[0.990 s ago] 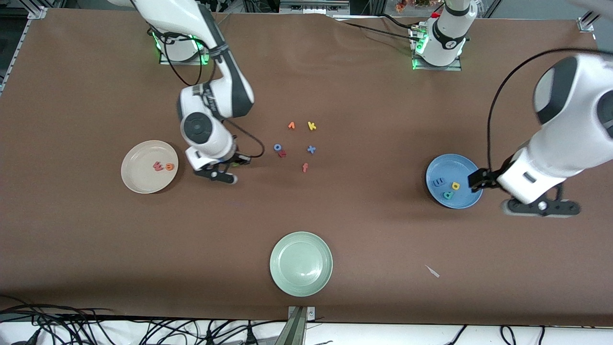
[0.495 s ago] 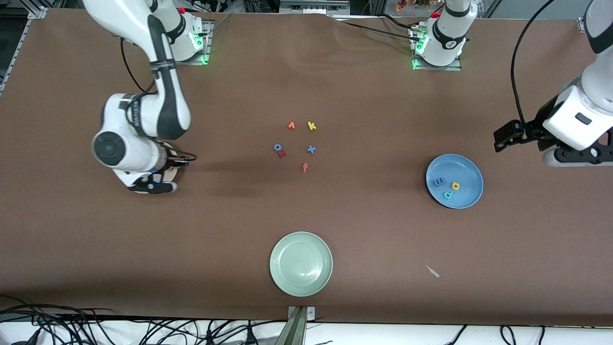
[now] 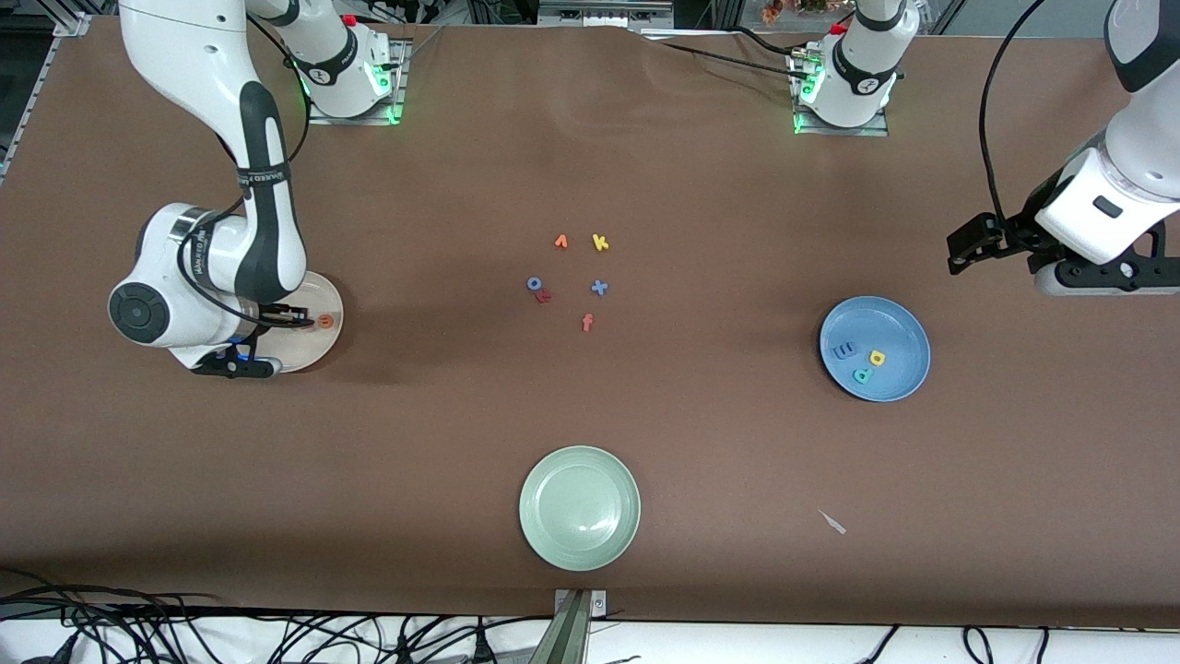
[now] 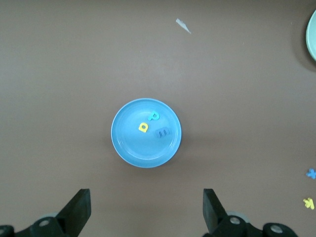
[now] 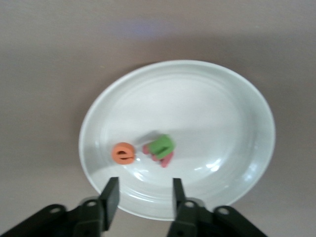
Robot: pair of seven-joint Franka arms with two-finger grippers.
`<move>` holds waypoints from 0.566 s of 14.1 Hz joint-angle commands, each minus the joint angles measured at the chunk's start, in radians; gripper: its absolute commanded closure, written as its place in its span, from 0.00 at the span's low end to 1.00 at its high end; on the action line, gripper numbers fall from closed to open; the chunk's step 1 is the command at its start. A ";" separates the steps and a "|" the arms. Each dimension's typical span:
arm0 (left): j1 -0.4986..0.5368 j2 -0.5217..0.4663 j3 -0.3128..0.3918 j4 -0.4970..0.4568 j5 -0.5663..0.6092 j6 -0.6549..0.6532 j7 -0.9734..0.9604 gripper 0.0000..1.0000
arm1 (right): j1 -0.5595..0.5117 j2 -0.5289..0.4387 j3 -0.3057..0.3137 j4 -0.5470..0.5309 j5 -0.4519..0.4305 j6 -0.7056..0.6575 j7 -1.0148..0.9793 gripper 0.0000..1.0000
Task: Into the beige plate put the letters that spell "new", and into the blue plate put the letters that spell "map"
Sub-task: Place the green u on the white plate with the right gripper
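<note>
Green n is falling above the w in your beige plate, right claw parted empty above; left claw hangs wide.

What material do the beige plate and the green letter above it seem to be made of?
The beige plate looks like glazed ceramic or glossy melamine: smooth, with bright reflections; which one is unclear. The green letter looks like matte foam: thick, blocky, with no shine. It hides part of the pinkish-red letter.
</note>
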 commanded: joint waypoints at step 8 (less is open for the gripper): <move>-0.012 -0.031 0.020 -0.020 -0.027 -0.017 0.031 0.00 | 0.083 -0.008 -0.002 0.313 0.023 -0.368 0.194 0.00</move>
